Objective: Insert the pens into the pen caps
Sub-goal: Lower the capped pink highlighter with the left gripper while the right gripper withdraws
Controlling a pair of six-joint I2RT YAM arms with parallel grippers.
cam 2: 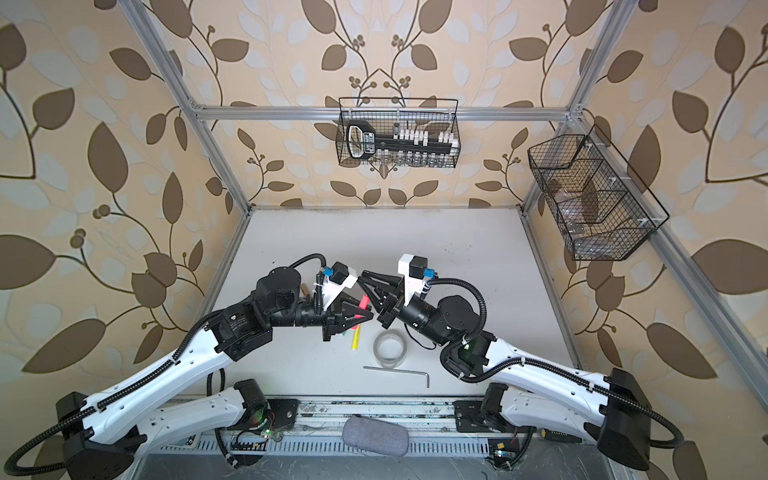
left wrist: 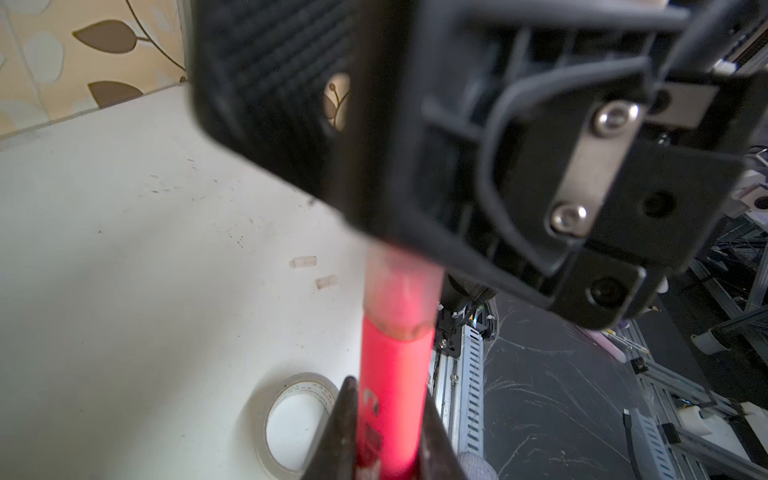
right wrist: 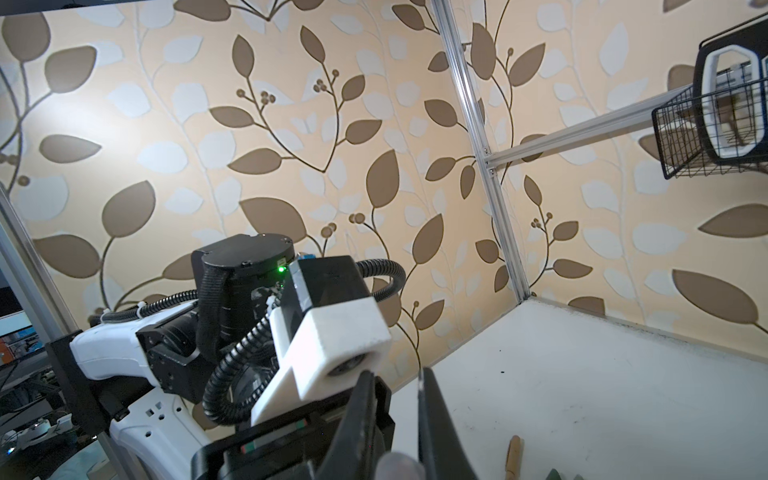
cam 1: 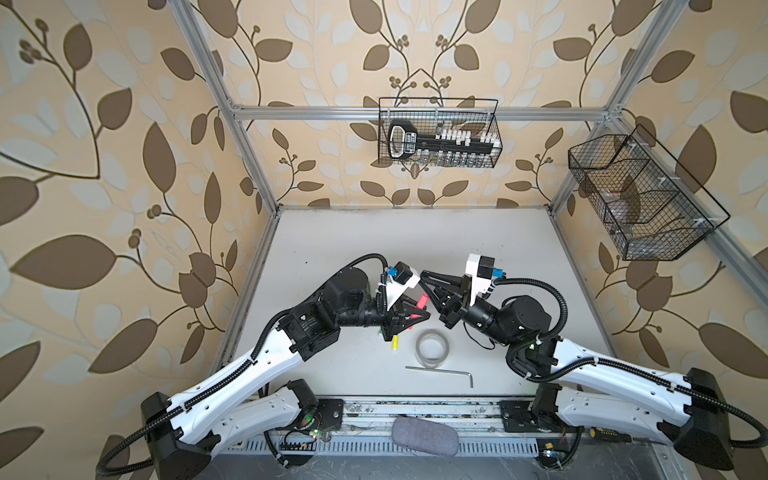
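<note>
The left gripper (cam 1: 419, 317), at the centre of both top views, clamps the pink marker (left wrist: 392, 374). The right gripper (right wrist: 395, 390) pinches a clear cap (left wrist: 399, 291) over the marker's tip, and the cap looks nearly seated. Work remains: the yellow marker (cam 1: 395, 344) lies just below, apparently uncapped, and two clear caps (left wrist: 303, 262) lie loose on the table (cam 1: 374, 249).

White tabletop (cam 1: 374, 249), scuffed with small dark specks. Toward the front edge, near the middle, lying flat: roll of clear tape (cam 1: 432, 348). Between it and the front edge: silver hex key (cam 1: 442, 371), long arm along that edge, short arm bent frontward at the right end. Just left of the tape, apart from it: yellow marker (cam 1: 395, 344), partly hidden. Toward the left edge: tan pen (cam 2: 304, 289), mostly hidden. In the left wrist view, on bare top, near each other but apart: clear cap (left wrist: 303, 262) and second clear cap (left wrist: 326, 282).
</note>
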